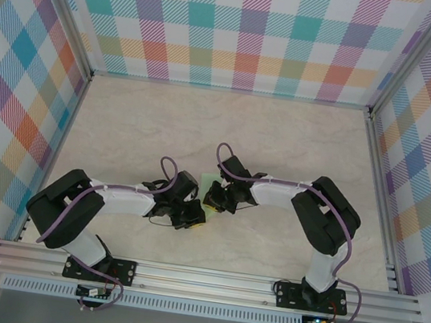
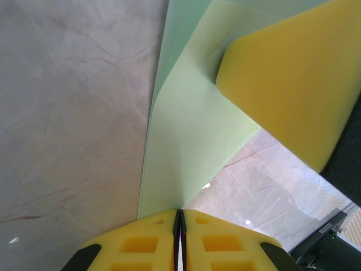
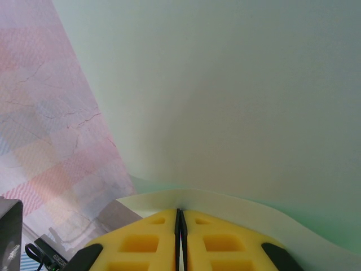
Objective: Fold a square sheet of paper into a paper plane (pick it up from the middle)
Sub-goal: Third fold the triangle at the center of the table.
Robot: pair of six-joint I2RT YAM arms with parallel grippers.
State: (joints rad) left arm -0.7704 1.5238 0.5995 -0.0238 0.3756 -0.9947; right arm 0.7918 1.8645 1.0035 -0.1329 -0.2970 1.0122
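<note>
From above, I see my left gripper [image 1: 189, 216] and right gripper [image 1: 220, 199] meeting over the paper [image 1: 211, 182] in the middle of the table [image 1: 299, 142]; on the left wrist view, the fingers [image 2: 141, 244] are pinched shut on its creased edge; on the right wrist view, they are likewise clamped on the paper, so I judge most folds remain.

Thin pale mint-green square sheet of paper [image 2: 192, 130], partly folded, overlapping layers, at the workspace's middle

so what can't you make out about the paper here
Top view: paper mostly hidden under left gripper and right gripper; folds unreadable.
Left wrist view: a yellow finger covers its far part; top edge cuts it off.
Right wrist view: paper too close, featureless; frame cuts its outline.
</note>
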